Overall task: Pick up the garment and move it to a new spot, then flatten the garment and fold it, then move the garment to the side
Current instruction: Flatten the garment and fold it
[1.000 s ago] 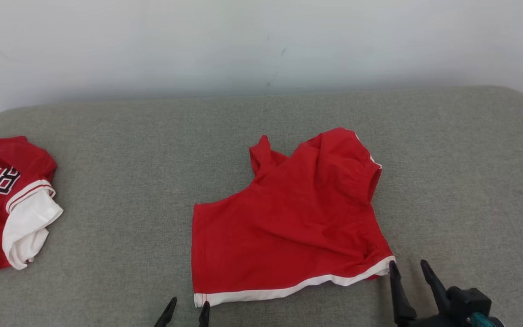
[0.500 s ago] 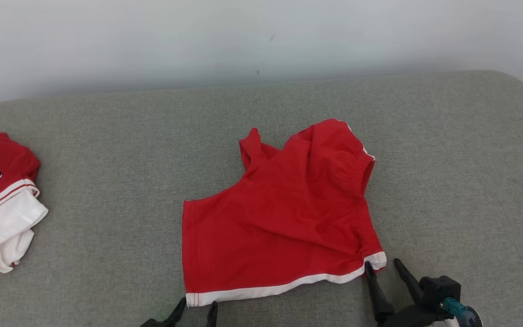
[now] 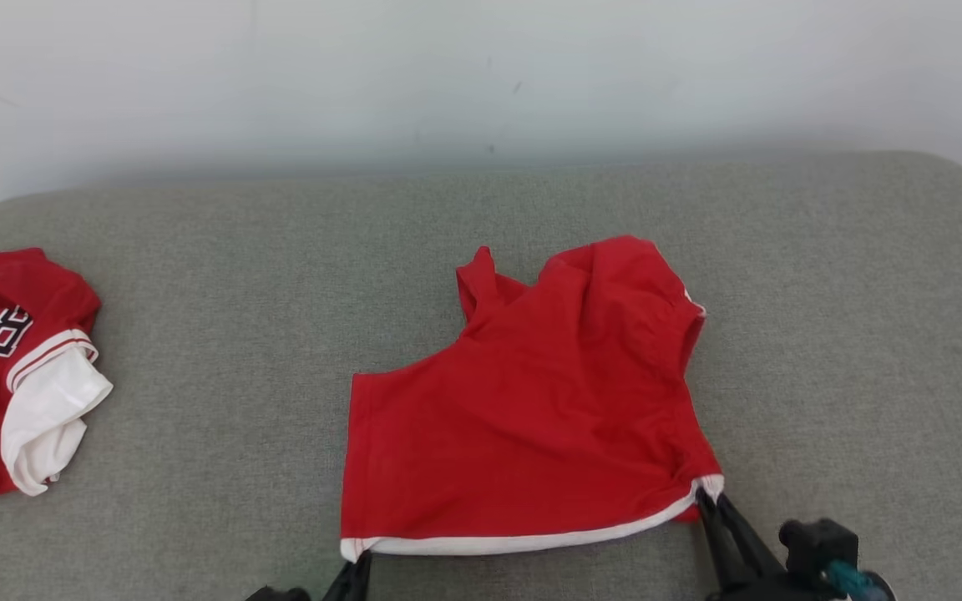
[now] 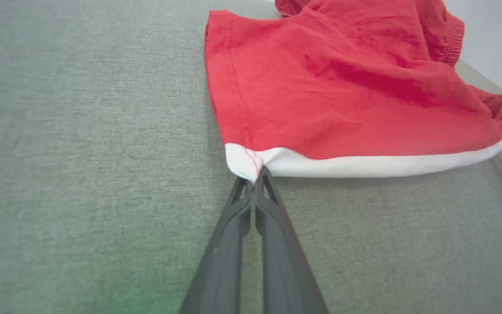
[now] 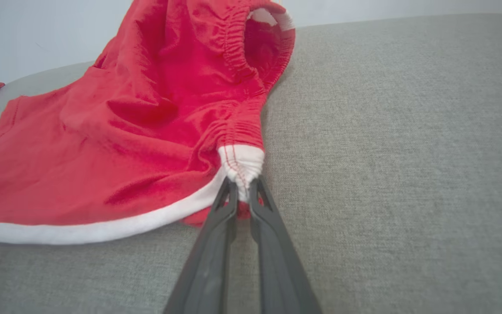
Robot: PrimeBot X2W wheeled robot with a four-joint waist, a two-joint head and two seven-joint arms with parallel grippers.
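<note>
Grey cushion (image 3: pixel 197 250) carries your red garment (image 3: pixel 531 401) at its middle — your left gripper (image 4: pixel 256 175) is clamped on its near-left white corner, your right gripper (image 5: pixel 243 186) on the near-right one.

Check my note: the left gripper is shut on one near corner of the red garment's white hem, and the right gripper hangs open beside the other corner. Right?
Not quite. The right gripper is not open: the right wrist view shows it shut on the white hem at the red garment's other near corner. The left gripper is shut on its corner, as noted.
</note>
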